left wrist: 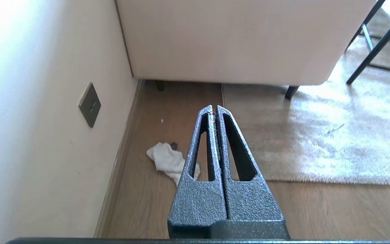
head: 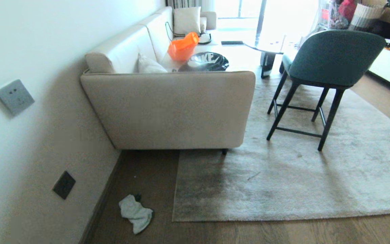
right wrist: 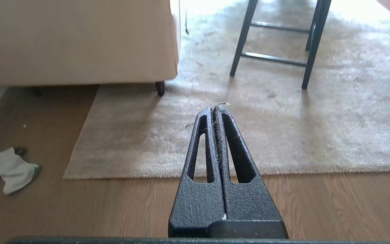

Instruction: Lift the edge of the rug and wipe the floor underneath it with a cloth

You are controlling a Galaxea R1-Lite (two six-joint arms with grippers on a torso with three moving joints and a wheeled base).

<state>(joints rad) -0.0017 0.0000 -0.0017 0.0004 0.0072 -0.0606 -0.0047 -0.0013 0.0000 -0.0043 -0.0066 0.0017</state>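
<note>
**Two grippers shut, nothing held**

From my head camera, the cloth [head: 135,213] lies crumpled on the floor [head: 215,234] near the wall, just beside the rug edge [head: 174,203] (rug flat). My left gripper [left wrist: 214,109] hangs above the floor, fingers pressed together, empty. My right gripper [right wrist: 217,110] likewise, over the rug's border.

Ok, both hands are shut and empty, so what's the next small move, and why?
Probably open the left hand and lower it toward the cloth. The cloth lies loose on the floor between the wall and the rug edge, on the robot's left. The rug is flat, so wiping waits. The right hand can stay put.
</note>
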